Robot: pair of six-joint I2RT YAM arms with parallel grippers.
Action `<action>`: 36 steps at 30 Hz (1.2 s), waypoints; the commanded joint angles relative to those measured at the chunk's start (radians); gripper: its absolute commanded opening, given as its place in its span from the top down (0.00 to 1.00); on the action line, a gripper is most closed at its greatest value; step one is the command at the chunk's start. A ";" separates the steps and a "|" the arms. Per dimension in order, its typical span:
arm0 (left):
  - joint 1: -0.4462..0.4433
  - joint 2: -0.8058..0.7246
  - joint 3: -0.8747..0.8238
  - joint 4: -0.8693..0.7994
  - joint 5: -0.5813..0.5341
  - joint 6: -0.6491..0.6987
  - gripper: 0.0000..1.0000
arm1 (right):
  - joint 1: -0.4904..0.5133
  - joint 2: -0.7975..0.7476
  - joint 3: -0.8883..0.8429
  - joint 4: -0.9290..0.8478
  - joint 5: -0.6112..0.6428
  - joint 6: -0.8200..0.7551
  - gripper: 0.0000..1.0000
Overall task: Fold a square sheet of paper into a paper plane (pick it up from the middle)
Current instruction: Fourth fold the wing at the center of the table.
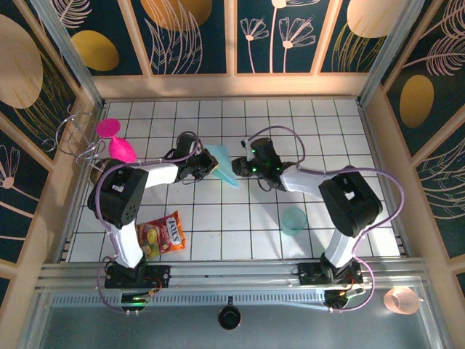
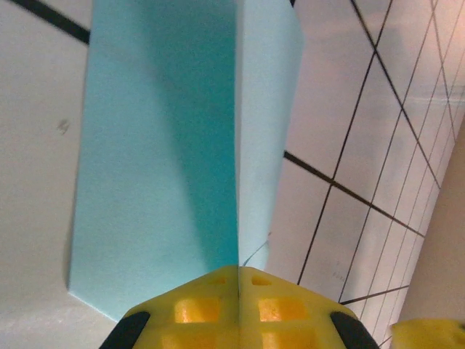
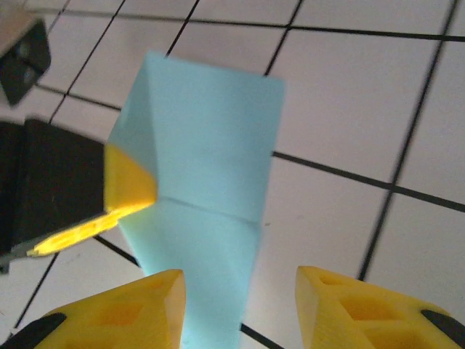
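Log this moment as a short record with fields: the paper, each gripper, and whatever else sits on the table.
paper: light blue, folded along a sharp centre crease, between the two grippers
left gripper: shut on the paper, pinching it at the crease
right gripper: open, beside the paper
cup: translucent teal, on the table near the right arm, apart from the paper
sweets bag: lying flat near the left arm's base
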 commanded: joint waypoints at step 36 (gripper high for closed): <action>0.001 0.010 0.089 -0.120 -0.021 -0.023 0.93 | 0.105 0.185 0.110 -0.030 0.090 -0.197 0.69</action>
